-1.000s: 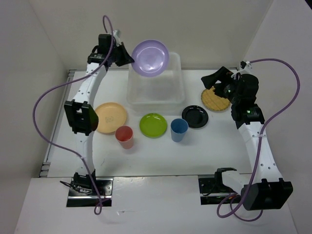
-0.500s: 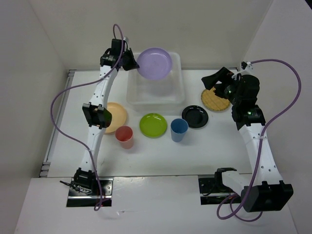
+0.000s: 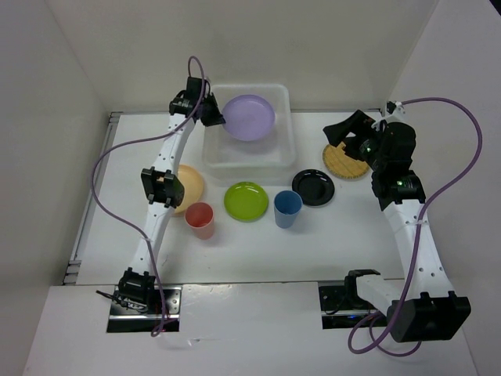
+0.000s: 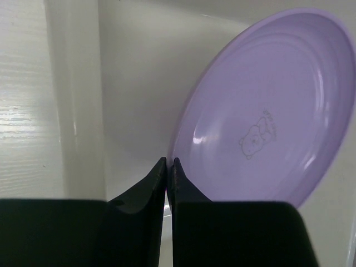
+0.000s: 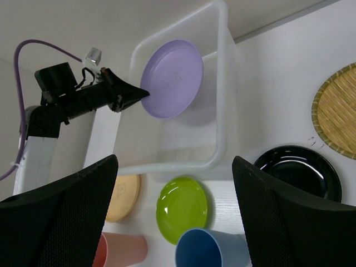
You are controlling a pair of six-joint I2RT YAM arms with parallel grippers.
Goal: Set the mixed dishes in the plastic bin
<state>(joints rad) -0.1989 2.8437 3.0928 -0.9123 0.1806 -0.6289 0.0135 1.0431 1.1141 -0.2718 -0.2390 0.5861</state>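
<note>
Left gripper (image 4: 167, 161): tips pinched to a hairline slit, closed on the rim of the small round lavender plate (image 4: 261, 111). Plate fans up and right from the tips, tilted, inner face toward the wrist cam, small bear print visible on it. Directly behind and left of the tips: inside wall of the translucent white rectangular plastic bin (image 3: 250, 158). Top view puts the plate inside the bin outline, toward its far side. Left fingers sit at the bin's left rim, reaching inward.

Right gripper (image 5: 175, 161): fingers wide apart, nothing between them, nothing touched. It hangs above the table (image 3: 258, 251), off the bin's right side. In the right wrist view:
- lime green round plate (image 5: 182, 204) shows low in the gap between the fingers
- blue cup (image 5: 208, 249) is just below that, upright, mouth open toward the camera
- glossy black round plate (image 5: 297, 168) is right of the right finger
- tan woven disc (image 5: 336, 111) is further right, beside the black plate. Can't tell if they touch.
- peach-orange round plate (image 5: 125, 194) and red cup (image 5: 125, 250) are by the left finger, partly hidden by it

Top view: the red cup, lime plate, blue cup and black plate lie in a loose row on the near side of the bin, all flat or upright on the table and outside the bin. The peach plate is half under the left arm's forearm. The woven disc sits partly under the right gripper.
</note>
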